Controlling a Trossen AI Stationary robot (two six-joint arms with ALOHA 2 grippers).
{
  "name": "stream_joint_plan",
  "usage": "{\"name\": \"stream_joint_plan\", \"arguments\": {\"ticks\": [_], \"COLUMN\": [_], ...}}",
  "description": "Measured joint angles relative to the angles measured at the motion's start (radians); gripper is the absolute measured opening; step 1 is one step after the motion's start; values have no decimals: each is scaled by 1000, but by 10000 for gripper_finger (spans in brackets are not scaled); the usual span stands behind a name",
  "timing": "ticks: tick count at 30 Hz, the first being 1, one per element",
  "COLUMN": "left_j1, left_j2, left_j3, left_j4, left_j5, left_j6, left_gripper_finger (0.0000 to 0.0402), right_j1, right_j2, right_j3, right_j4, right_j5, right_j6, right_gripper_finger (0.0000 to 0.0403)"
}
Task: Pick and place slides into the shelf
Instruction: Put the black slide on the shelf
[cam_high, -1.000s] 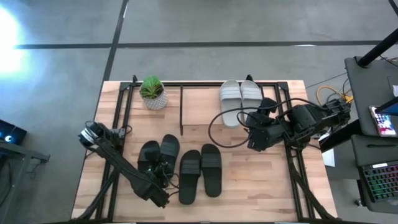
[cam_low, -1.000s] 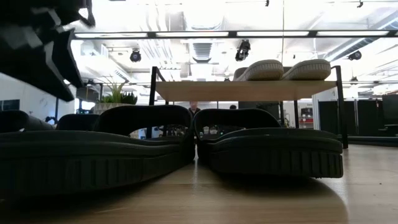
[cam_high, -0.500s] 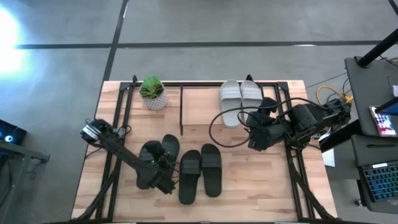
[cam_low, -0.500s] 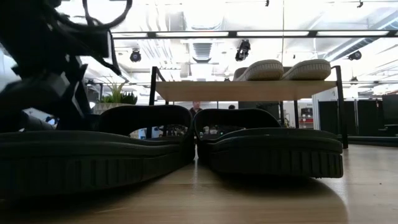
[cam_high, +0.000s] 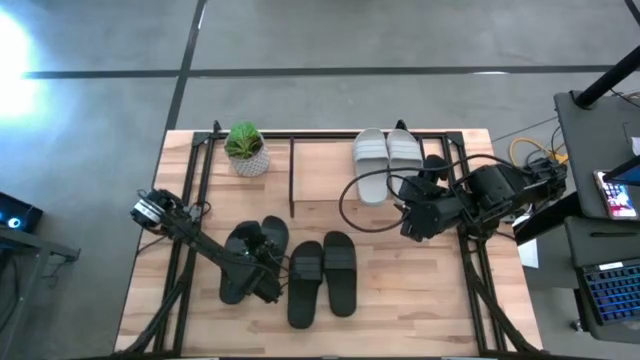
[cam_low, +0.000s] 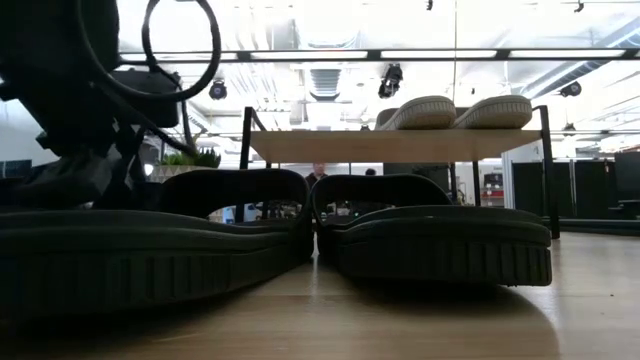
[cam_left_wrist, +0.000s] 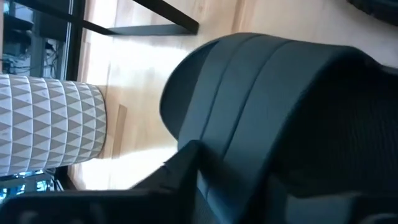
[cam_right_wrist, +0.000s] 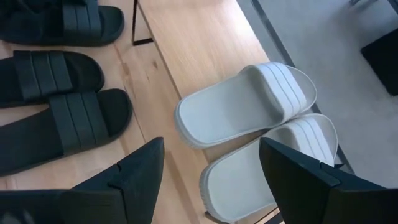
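High view: the left gripper (cam_high: 268, 283) is low over the left black pair of slides (cam_high: 252, 252), at the strap of the slide nearer the table's middle. How wide its fingers stand, and whether they grip the slide, cannot be told from above. A second black pair (cam_high: 323, 276) lies just to the right on the wooden table (cam_high: 420, 300). The light grey pair (cam_high: 388, 160) sits on the shelf (cam_high: 320, 165) at the table's far side, next to a small potted plant (cam_high: 246, 148). The right gripper (cam_high: 408, 208) hovers beside the shelf, near the grey slides.

Low view: two black slides (cam_low: 430, 235) fill the foreground side by side. Behind them stands the shelf (cam_low: 395, 145) with the grey pair (cam_low: 455, 110) on its board. The left arm (cam_low: 90, 110) comes down at the picture's left, its fingers hidden.

Left wrist view: a black slide's strap (cam_left_wrist: 273, 118) fills the frame, right against the dark finger (cam_left_wrist: 186, 180); whether it is clamped cannot be told. The plant's patterned pot (cam_left_wrist: 50, 127) stands beyond.

Right wrist view: the two fingers (cam_right_wrist: 140, 168) are spread wide with nothing between them, above the grey slides (cam_right_wrist: 249, 106) on the shelf board (cam_right_wrist: 193, 43). Black slides (cam_right_wrist: 59, 102) lie farther off.
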Motion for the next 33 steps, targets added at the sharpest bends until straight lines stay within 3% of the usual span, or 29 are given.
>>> {"name": "stream_joint_plan", "arguments": {"ticks": [4,12,18,23,26,29,33], "left_j1": [4,2,-15,-39,-41,-12,111], "left_j2": [0,-13,-150,-288,-351,-370,-295], "left_j3": [-1,50,177,362,500,629,781], "left_j4": [-4,-92,-269,-436,-441,-428,-364], "left_j5": [-22,-13,-31,-32,-84,-185,-326], "left_j6": [0,-11,-10,-6,44,155,413], "left_gripper_finger": [13,2,1,1,0,0,0], "right_j1": [0,0,-2,-2,-2,-2,-2], "right_j2": [-1,-5,-17,-34,-47,-62,-79], "right_j3": [0,0,0,0,0,0,0], "right_j4": [0,0,0,0,0,0,0], "right_j5": [0,0,1,1,2,4,71], "right_j6": [10,10,13,21,17,10,9], "right_gripper_finger": [254,254,254,254,254,254,254]}}
